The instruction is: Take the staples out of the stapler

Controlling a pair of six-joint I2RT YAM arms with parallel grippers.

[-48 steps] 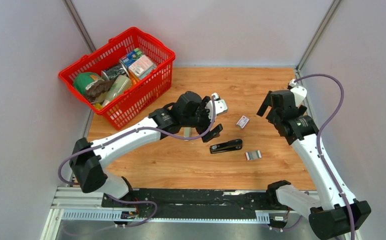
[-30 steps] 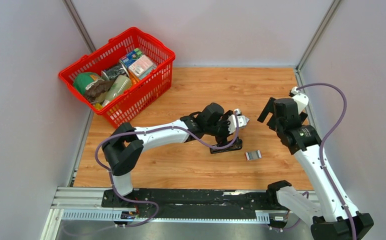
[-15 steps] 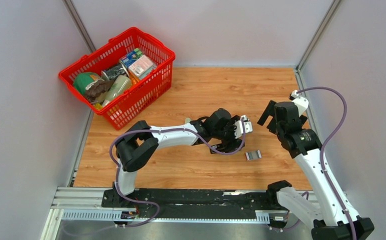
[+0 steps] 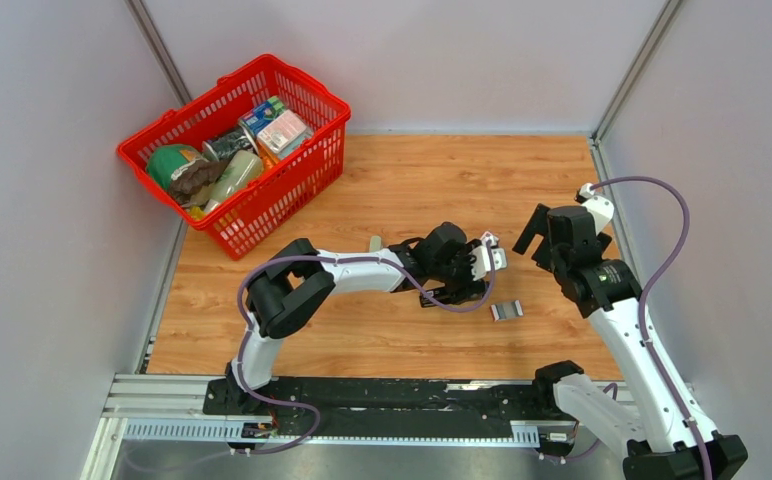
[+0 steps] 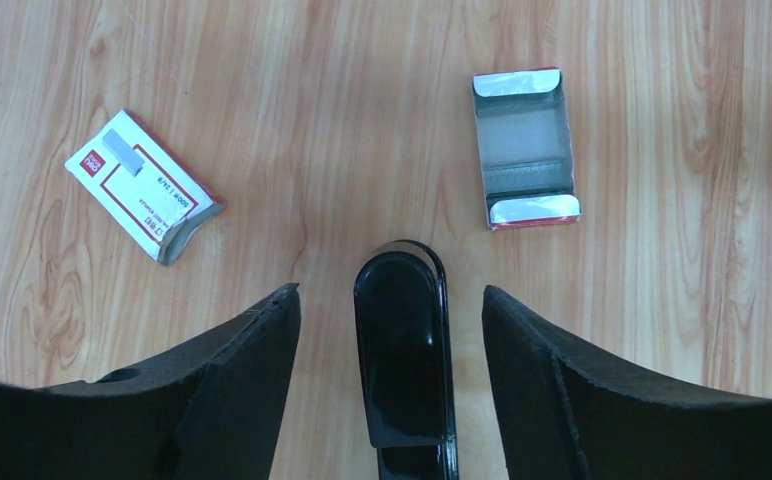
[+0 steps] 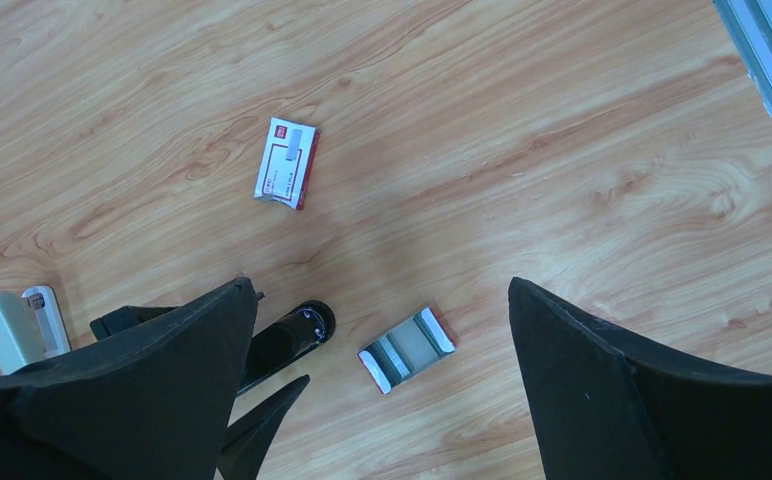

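L gripper (image 5: 390, 298) sits low over the worktop (image 5: 362, 90), fingers apart, straddling the black stapler (image 5: 400, 350) w/ gaps both sides, not clamped. Stapler lies flat, near a white-red box (image 5: 142, 200) and an open silver-lined tray (image 5: 523, 150). R gripper (image 6: 382, 288) hovers wide apart, holding nothing.

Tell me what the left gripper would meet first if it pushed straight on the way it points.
Probably the stapler, lying between the parted jaws of the left gripper; its fingertips would land on the table beside it. Depth is unclear.
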